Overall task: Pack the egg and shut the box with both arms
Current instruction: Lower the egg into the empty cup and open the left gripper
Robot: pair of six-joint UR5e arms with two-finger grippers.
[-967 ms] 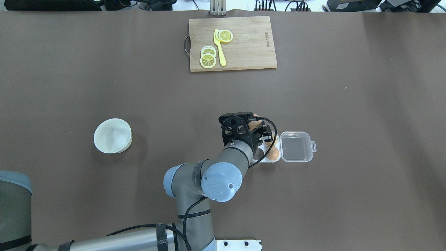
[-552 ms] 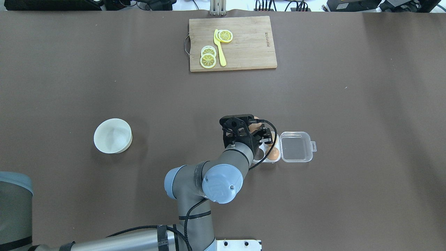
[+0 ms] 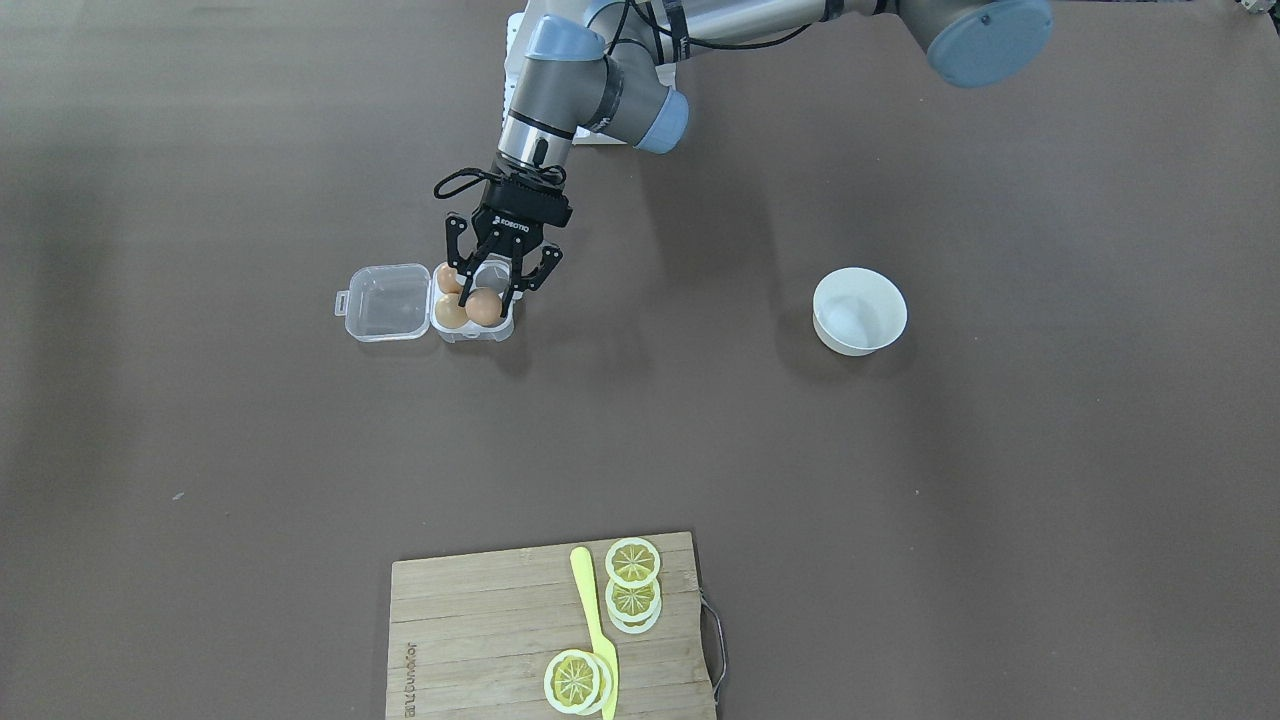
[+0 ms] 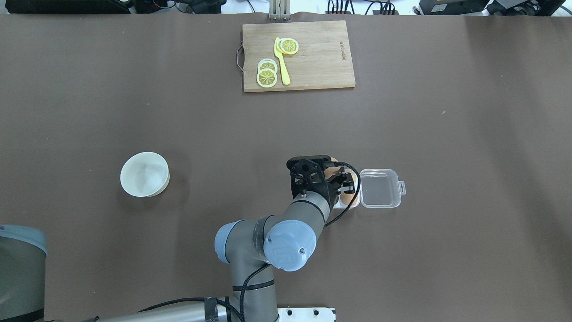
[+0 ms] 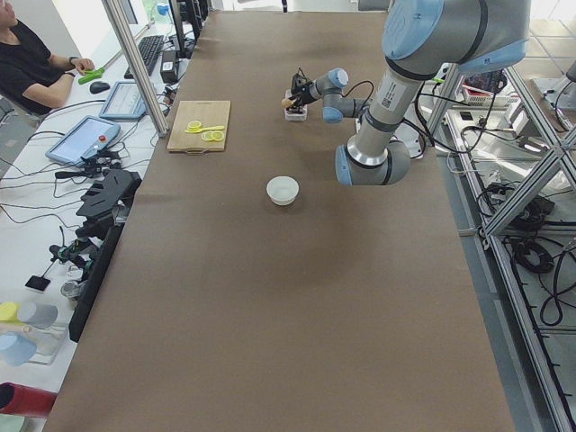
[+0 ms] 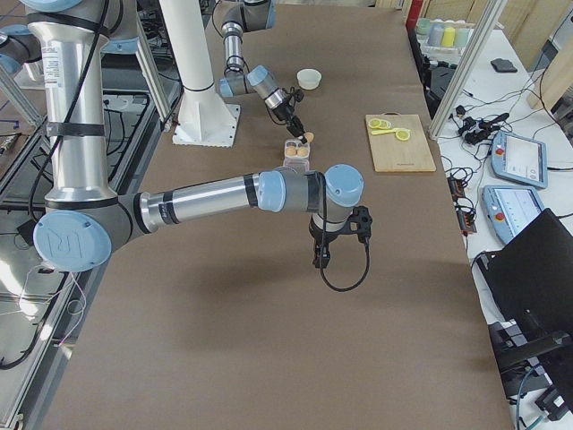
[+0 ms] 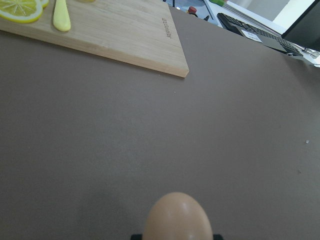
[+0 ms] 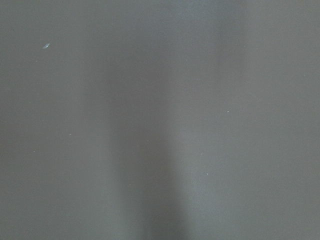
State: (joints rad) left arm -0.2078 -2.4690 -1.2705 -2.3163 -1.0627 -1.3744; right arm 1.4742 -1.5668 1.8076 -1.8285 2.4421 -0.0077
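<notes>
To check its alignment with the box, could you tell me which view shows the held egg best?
The exterior front-facing view: the egg sits plainly in the left gripper, over the box. Overhead, the gripper hides most of it; the left wrist view shows its end without the box; side views show it tiny.

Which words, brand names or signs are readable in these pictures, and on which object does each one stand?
"ROBOTIQ": white print on the black body of the left pincer.
"UR", probably: a raised emblem on the pale blue joint cap; it is faint in the overhead view.
Engraved mark along one short edge of the cutting board: too small and blurred to read in any view.
No other text is legible.
</notes>
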